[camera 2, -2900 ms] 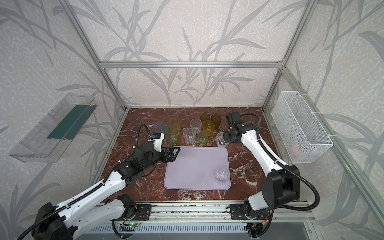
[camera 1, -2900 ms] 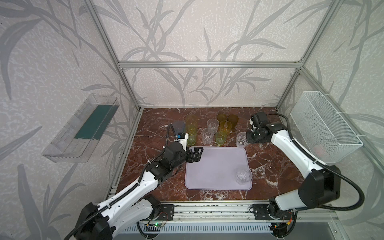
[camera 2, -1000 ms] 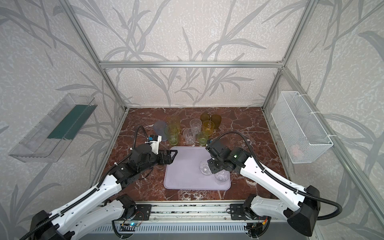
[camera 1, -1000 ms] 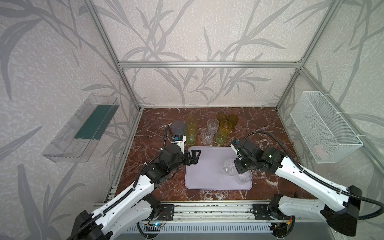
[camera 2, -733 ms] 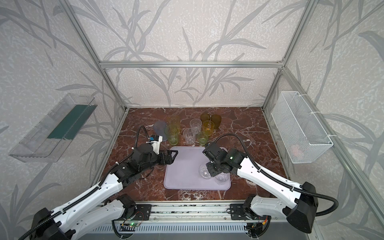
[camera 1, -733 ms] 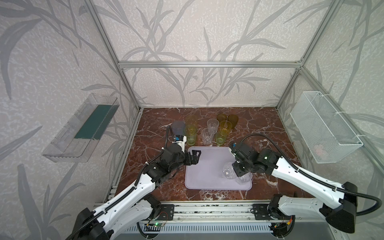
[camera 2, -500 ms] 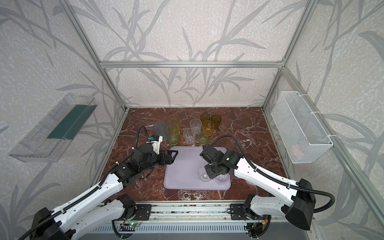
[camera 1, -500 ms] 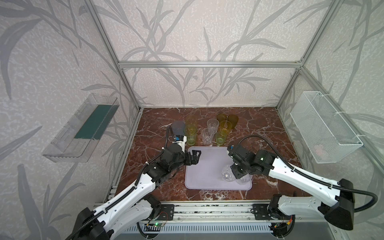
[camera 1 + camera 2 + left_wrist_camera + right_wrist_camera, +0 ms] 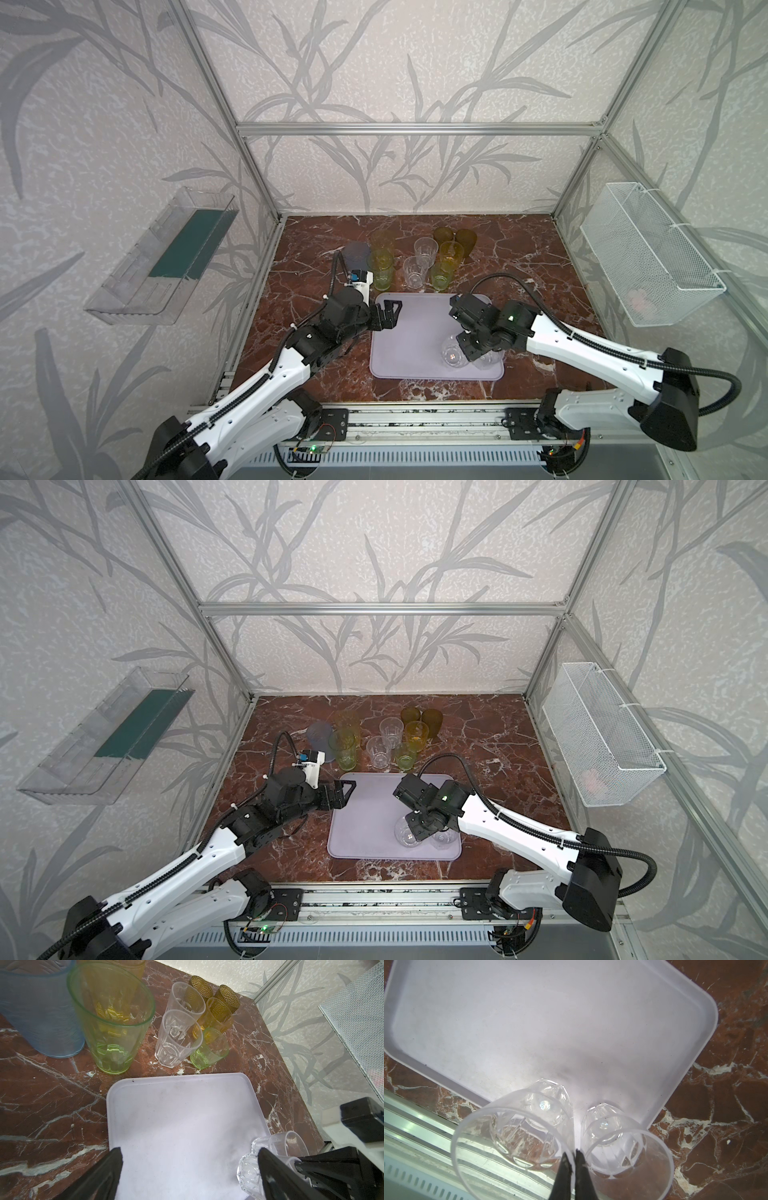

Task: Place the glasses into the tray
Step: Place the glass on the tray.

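Two clear faceted tumblers are shown in one corner of the pale lilac tray [image 9: 529,1012], directly beneath the right gripper [image 9: 573,1153]. That gripper is closed to a thin pinch on the rim wall of the held tumbler [image 9: 512,1132], with one finger inside the mouth and one outside. Whether its base is resting on the tray cannot be told. The second tumbler [image 9: 627,1147] stands upright just beside the pinching fingers, almost touching the held one.

The left gripper [image 9: 386,316] is spread wide and empty, poised over the tray's opposite edge. Nine other glasses [image 9: 176,1043] are clustered upright on the marble tabletop [image 9: 519,266], just beyond its fingertips and past the tray's far rim.

The tumblers are judged to be light, stiff and smooth-walled, so likely slippery. A pinch on the rim appears workable for the short ones. The taller, wider glasses nearest the left gripper may be better grasped across the body.

The tray's low rim lies close below the right gripper's fingers, with a metal rail [image 9: 415,1109] just outside it, so little margin is left there. Ahead of both grippers most of the tray floor is bare. The cluster is tightly packed, and neighbouring glasses could be knocked by a finger slipped between them.
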